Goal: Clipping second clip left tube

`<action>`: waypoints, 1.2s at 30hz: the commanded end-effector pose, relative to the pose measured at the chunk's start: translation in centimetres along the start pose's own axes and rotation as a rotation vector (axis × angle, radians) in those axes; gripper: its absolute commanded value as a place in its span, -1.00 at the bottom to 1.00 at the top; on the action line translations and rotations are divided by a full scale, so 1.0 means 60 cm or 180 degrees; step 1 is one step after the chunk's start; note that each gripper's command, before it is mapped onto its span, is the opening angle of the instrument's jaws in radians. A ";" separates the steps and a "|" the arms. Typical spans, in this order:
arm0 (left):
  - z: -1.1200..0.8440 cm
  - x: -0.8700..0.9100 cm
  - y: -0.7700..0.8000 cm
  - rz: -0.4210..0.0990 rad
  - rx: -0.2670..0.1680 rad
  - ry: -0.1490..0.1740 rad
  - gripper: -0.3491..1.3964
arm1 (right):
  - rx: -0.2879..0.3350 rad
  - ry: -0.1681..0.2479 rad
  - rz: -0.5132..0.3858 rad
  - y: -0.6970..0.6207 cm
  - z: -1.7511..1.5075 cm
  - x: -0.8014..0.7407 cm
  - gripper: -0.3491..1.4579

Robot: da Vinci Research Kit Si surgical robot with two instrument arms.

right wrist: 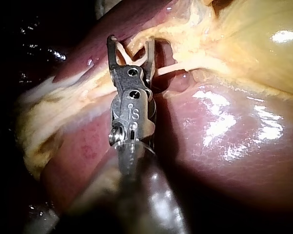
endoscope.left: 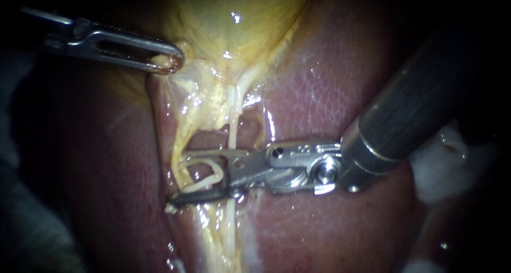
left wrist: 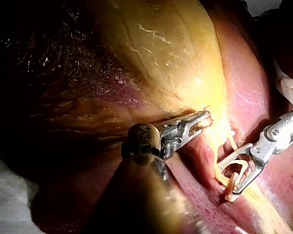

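Steel right instrument [endoscope.left: 178, 180] level, astride left tube [endoscope.left: 198, 187]

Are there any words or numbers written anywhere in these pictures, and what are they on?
On the right instrument: one small stamped mark on its metal body, too small and blurred to read safely.
On the left instrument: no writing shows.
On the liver, the gallbladder and the tube: no words, numbers or signs.
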 end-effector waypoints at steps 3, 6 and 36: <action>-0.0002 0.0001 0.0001 -0.0002 -0.0001 -0.0001 -1.00 | 0.0003 0.0000 0.0000 -0.0002 -0.0003 0.0001 -0.06; -0.0003 0.0001 0.0001 -0.0001 -0.0002 -0.0002 -1.00 | 0.0013 0.0000 0.0001 -0.0005 -0.0011 0.0002 -0.06; -0.0007 0.0000 -0.0002 0.0000 -0.0006 -0.0005 -1.00 | 0.0240 0.0002 0.0357 -0.0021 -0.0162 0.0040 -0.06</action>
